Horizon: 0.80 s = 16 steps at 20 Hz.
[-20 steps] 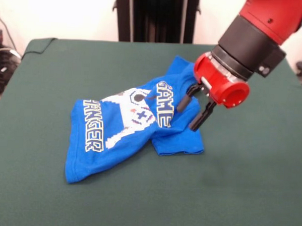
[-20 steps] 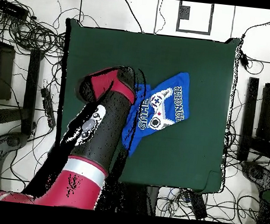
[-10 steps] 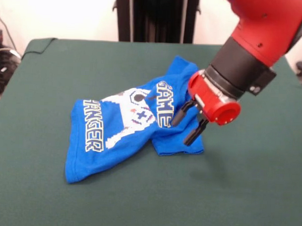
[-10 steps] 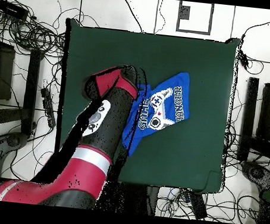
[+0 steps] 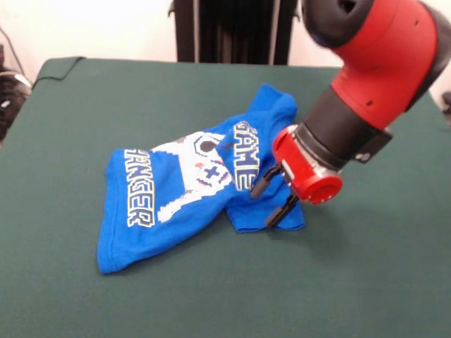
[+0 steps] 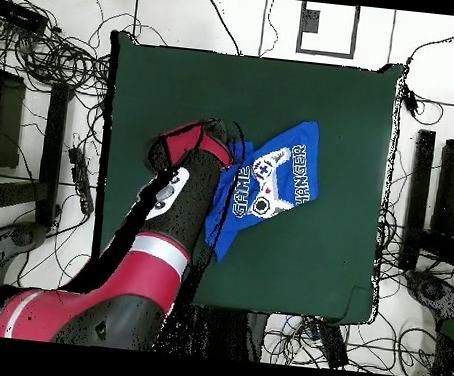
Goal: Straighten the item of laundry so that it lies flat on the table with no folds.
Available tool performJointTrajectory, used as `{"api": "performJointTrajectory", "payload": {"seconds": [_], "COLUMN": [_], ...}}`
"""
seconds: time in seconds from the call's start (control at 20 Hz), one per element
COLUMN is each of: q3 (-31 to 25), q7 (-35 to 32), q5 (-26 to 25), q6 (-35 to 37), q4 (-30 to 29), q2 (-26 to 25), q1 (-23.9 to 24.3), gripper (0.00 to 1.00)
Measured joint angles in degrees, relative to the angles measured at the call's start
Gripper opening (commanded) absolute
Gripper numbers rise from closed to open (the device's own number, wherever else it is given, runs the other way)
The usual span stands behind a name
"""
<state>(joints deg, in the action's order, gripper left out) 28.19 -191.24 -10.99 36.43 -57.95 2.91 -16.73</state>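
Shirt: the blue shirt [image 5: 191, 194] lies crumpled near the middle of the green worktop [image 5: 369, 293], a bit toward one side. One end is folded under, and a thick fold sits by the word GAME.
Job left: the shirt is not flat yet. The folded flap at the lower corner needs to be pulled out.
End effector: the end effector [image 5: 272, 200] is open, with its two black fingers [image 5: 258, 184] spread apart and nothing held between them. The tips are low over the folded corner of the shirt, and I cannot tell if they touch the cloth.
Arm pose: the big red and black arm [image 5: 366, 77] comes down from above and leans toward the shirt, so the fingers point down and sideways at the fold. From the top view the arm covers that edge of the shirt.
Risk one: the fingers could pinch two layers at once, because the cloth is doubled there. Then the fold would just move along and not open.
Risk two: the fingers could press too low and only rub the worktop cloth, so they miss the shirt.
Risk three: a pull the wrong way could drag the whole shirt and bunch it more.
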Motion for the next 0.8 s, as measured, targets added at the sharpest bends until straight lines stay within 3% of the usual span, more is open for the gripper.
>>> {"api": "performJointTrajectory", "payload": {"seconds": [0.8], "q3": [1.9], "q7": [0.0], "q5": [0.5], "q6": [-1.0], "q4": [2.4], "q2": [-2.6], "q1": [-0.7], "gripper": [1.0]}}
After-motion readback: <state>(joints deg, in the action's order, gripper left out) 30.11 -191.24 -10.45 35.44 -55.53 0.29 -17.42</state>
